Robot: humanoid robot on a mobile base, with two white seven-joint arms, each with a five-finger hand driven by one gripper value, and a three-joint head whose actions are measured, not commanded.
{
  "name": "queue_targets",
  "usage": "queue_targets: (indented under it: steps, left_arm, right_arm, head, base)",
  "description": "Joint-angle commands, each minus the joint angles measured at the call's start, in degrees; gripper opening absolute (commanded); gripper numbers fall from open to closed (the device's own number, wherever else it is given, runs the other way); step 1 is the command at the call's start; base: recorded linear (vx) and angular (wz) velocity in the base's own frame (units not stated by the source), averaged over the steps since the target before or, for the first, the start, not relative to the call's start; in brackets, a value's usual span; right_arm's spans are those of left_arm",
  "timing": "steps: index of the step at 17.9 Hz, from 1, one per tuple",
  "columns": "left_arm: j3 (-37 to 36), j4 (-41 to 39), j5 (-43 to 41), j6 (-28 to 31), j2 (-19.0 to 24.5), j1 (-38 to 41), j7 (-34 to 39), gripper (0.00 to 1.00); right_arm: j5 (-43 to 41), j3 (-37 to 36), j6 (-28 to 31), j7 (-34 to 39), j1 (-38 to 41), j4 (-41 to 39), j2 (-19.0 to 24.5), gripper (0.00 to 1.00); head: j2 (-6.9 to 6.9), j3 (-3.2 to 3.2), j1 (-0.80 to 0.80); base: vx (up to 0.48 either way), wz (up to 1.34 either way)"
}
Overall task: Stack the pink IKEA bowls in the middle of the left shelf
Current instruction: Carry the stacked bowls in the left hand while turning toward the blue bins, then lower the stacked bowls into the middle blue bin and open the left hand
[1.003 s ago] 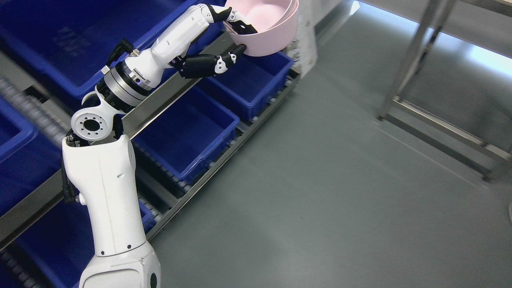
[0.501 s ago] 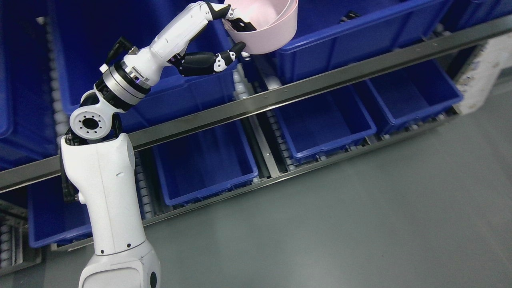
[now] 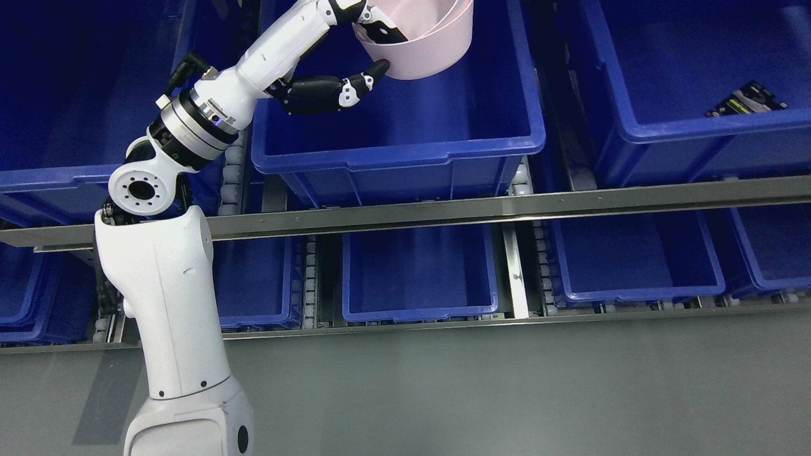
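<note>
Swung round to face the shelf squarely since a second ago; left hand (image 3: 355, 50) clamped on pink bowls (image 3: 424, 44), thumb under, fingers over the rim, held up and right of the wrist, hanging above the middle blue bin (image 3: 405, 158), mouth upward
</note>
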Motion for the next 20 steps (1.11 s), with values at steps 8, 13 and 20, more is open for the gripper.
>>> queue_targets:
  steps: [8,13,20]
  left_arm:
    - [-0.62,0.22,-0.15,1.63,1.0,-1.81,0.0,0.04]
    - [-0.8,0.39,-0.41,1.8,3.06,0.02,-1.75,0.04]
    - [-3.35,2.15,-4.19,3.39,4.83,2.58,-2.2,0.14]
  right_arm:
    - [-0.09,-0.26,0.05,-0.04,0.02,-1.0,-1.0,1.0]
    - [-0.09,-0.26,0.05,-0.04,0.02,-1.0,-1.0,1.0]
    - [-0.09,-0.26,0.05,-0.04,0.02,-1.0,-1.0,1.0]
  head:
    - [0.0,0.0,0.0]
    - [0.0,0.0,0.0]
    - [0.0,0.0,0.0]
  base:
    - [0.134,0.07]
    - [0.081,-0.09]
    - [0.022,0.0]
